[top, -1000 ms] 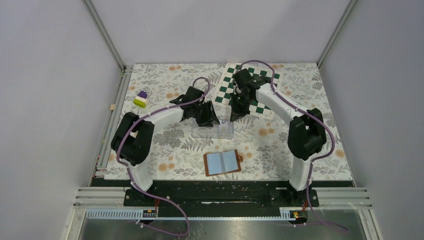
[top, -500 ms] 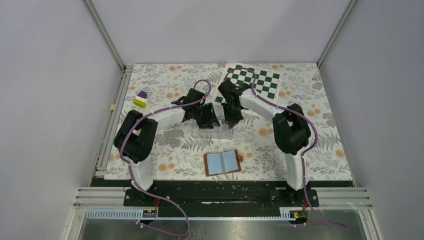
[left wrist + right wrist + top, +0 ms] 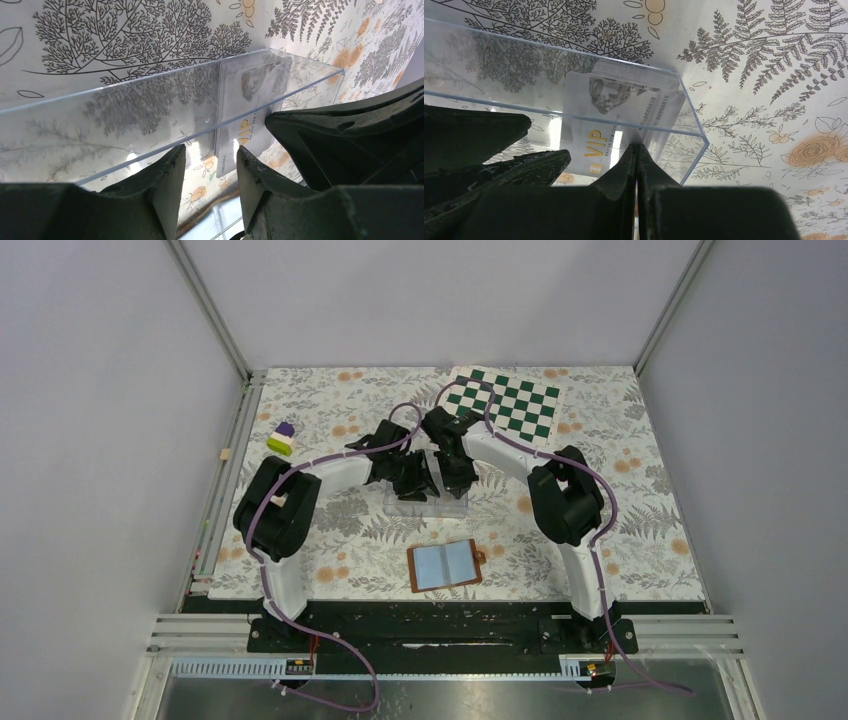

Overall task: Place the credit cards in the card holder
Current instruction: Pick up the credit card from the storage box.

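The credit cards (image 3: 616, 122) are whitish, one with gold "VIP" lettering. They stand stacked inside a clear plastic case (image 3: 428, 502) in the middle of the table and also show in the left wrist view (image 3: 250, 95). The card holder (image 3: 445, 565), a brown wallet, lies open and flat nearer the arms, with its pale blue pockets up. My left gripper (image 3: 413, 480) is open, its fingertips (image 3: 175, 160) at the case's wall (image 3: 150, 115). My right gripper (image 3: 457, 476) is shut, its tip (image 3: 637, 146) at the case's near wall, right by the cards' edge.
A green-and-white checkerboard (image 3: 505, 400) lies at the back right. A purple, white and yellow block (image 3: 282, 438) sits at the left. The floral tablecloth (image 3: 640, 520) covers the table, and a metal rail (image 3: 235, 440) runs along its left edge.
My right arm has come down to the clear case, beside my left gripper. My left gripper has hardly moved.
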`<state>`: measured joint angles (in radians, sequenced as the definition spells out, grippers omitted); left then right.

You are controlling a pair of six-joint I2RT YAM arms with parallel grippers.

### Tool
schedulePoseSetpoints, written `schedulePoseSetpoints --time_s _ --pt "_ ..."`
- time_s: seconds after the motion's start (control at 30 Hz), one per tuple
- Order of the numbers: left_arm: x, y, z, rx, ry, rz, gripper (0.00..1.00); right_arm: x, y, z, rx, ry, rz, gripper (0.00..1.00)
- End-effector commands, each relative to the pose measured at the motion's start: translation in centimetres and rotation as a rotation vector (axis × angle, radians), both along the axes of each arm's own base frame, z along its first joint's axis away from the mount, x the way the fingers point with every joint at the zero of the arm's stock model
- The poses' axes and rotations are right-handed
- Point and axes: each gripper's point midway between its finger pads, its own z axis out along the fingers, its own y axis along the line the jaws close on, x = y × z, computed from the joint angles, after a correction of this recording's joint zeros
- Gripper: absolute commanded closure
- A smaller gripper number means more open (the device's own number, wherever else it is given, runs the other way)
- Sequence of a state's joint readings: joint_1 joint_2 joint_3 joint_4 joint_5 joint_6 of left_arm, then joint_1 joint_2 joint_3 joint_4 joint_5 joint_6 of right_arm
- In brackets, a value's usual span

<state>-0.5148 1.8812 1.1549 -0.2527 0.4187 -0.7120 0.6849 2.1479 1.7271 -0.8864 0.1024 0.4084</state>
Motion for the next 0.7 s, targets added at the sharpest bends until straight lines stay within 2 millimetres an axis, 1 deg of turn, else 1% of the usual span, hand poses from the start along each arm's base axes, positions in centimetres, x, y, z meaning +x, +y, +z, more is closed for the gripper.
schedulePoseSetpoints --time_s 0.0,0.2,0.4,0.57,0.67 --pt "1.0 -1.0 1.2 -0.059 -0.034 -0.022 0.59 -0.2 -0.4 -0.8 -0.054 0.013 0.004 1.0" --pt "0.8 -1.6 1.0 -0.081 -0.008 -0.032 0.67 -0.6 0.6 -0.6 -0.002 0.037 0.004 1.0" --pt "0.6 -2.2 1.1 -0.105 -0.002 -0.046 0.75 -0.9 1.0 -0.7 0.021 0.055 0.002 1.0" --pt "0.5 -2.8 1.4 -0.125 0.003 -0.054 0.76 -1.1 1.1 -0.8 0.034 0.066 -0.003 1.0" --pt "0.5 -3.2 1.9 -0.144 -0.005 -0.064 0.76 -1.2 1.1 -0.9 0.046 0.076 -0.011 1.0"
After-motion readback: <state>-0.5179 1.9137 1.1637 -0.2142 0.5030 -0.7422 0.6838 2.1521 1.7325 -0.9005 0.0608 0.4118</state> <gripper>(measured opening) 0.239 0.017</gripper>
